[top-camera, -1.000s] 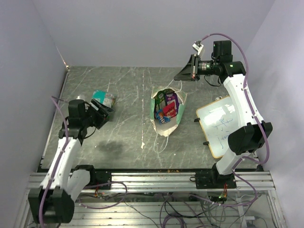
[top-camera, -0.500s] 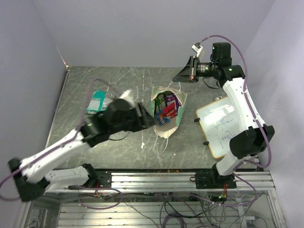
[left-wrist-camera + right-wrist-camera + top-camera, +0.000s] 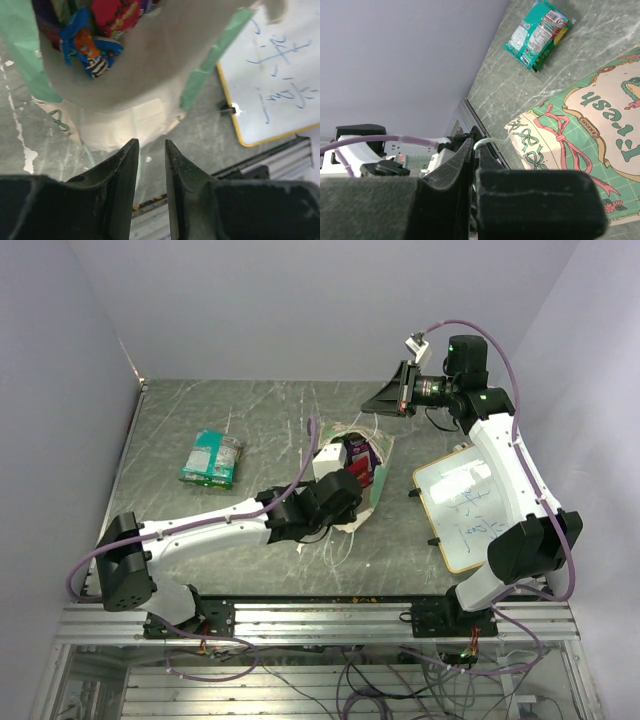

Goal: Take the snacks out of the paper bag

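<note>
The paper bag (image 3: 374, 490) sits mid-table, mouth up, with snacks (image 3: 358, 452) showing inside. My right gripper (image 3: 388, 400) hangs above and behind it, shut on the bag's string handle (image 3: 491, 142). My left arm reaches across from the left, and my left gripper (image 3: 340, 505) is over the bag. In the left wrist view that gripper (image 3: 150, 145) is open by a narrow gap with nothing in it, its tips over the bag's pale lower side (image 3: 130, 120). A red packet (image 3: 115, 15) and a blue-orange packet (image 3: 87, 47) lie in the mouth above. A teal and a green snack packet (image 3: 212, 458) lie on the table at the left.
A wood-framed whiteboard (image 3: 465, 505) with blue writing lies flat right of the bag, close to the right arm's base. The right wrist view shows the teal and green packets (image 3: 537, 32) and the bag's printed front (image 3: 590, 125). Walls bound the table on three sides.
My left arm has swung from the teal and green packets at the left across to the bag, its jaws narrowing. The teal and green packets stay on the table. The right arm has barely moved.
</note>
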`<state>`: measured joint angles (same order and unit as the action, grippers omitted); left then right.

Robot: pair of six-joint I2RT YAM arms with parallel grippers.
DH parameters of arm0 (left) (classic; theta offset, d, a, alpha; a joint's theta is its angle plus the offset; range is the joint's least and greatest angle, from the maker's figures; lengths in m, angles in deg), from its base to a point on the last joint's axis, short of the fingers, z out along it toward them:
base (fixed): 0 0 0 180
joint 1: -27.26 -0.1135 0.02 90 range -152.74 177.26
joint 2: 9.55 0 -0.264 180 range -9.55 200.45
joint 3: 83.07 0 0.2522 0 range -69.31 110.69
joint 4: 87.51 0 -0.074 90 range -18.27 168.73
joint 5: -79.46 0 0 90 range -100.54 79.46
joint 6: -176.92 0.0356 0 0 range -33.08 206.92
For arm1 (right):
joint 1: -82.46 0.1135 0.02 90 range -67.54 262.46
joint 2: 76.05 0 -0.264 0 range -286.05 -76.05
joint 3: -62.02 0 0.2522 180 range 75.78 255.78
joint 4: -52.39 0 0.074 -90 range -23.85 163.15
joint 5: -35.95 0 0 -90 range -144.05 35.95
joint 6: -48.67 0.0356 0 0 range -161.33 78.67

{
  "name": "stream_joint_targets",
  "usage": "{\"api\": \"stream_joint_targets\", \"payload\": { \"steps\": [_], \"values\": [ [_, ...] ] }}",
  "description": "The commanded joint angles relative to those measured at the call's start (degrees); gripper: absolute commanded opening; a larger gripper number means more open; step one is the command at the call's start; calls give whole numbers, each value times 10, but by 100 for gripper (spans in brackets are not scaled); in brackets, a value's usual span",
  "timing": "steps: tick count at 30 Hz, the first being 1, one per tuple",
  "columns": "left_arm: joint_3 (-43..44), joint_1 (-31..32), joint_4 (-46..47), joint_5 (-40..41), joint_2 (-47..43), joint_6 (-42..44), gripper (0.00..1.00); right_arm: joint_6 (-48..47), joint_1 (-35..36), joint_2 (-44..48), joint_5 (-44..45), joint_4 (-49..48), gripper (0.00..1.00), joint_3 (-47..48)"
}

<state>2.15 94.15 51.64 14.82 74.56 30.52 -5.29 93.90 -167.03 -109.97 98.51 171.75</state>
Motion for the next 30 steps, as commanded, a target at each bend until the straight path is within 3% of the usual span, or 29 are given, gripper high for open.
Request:
{"api": "stream_joint_targets", "payload": {
  "steps": [1,6,11,13,17,21,30],
  "values": [
    [-41,-1,103,70,-2,5,37,2,2,12,5,-13,0,14],
    [-10,-2,68,105,66,-17,32,10,2,13,3,-16,0,15],
    [23,-5,39,140,121,-35,35,20,2,16,2,-26,0,7],
    [36,-8,20,147,141,-49,39,21,1,15,1,-28,0,7],
    [49,-17,15,151,167,-60,56,22,1,11,-7,-30,0,11],
    [75,-24,-14,160,193,-74,63,13,1,4,-15,-16,0,19],
    [100,-48,-57,168,238,-90,64,17,1,1,-25,-22,0,24]
  ]
}}
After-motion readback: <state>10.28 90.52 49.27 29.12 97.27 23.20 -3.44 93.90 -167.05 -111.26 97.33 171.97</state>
